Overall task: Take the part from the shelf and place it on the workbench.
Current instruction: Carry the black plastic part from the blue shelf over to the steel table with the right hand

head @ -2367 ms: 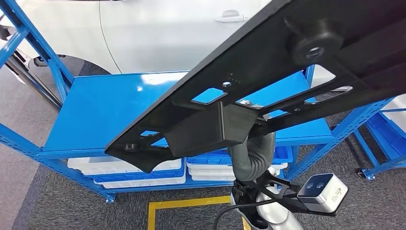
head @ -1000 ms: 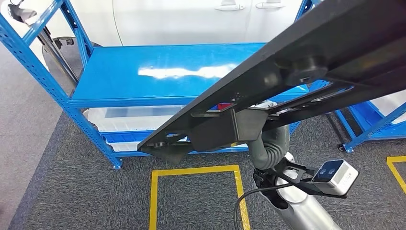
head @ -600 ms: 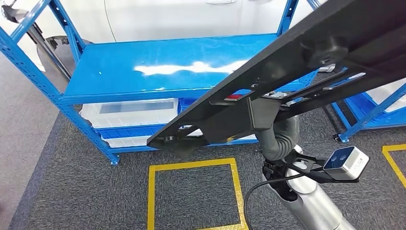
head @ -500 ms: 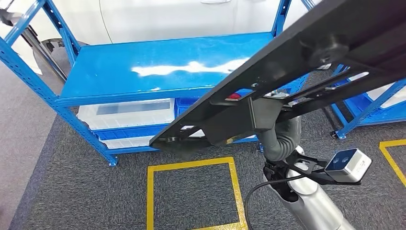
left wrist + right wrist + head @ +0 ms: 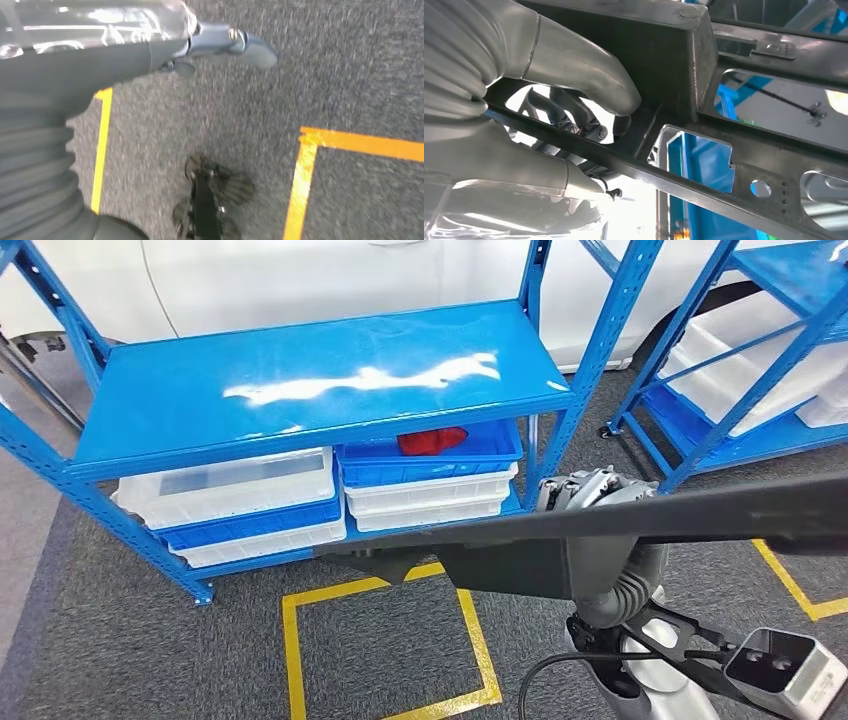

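Part: your right hand (image 5: 588,492) grips the long black part (image 5: 660,523), carried level and edge-on above the carpet, clear of the blue shelf (image 5: 300,380).
Right hand: thumb and fingers (image 5: 574,65) wrapped around its frame.
Left hand (image 5: 250,47): open and holding nothing.

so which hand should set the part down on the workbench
The right. The right hand already grips the black part, carried roughly level in front of the blue shelf. The left hand hangs over the carpet holding nothing, so using it would likely require a handover.
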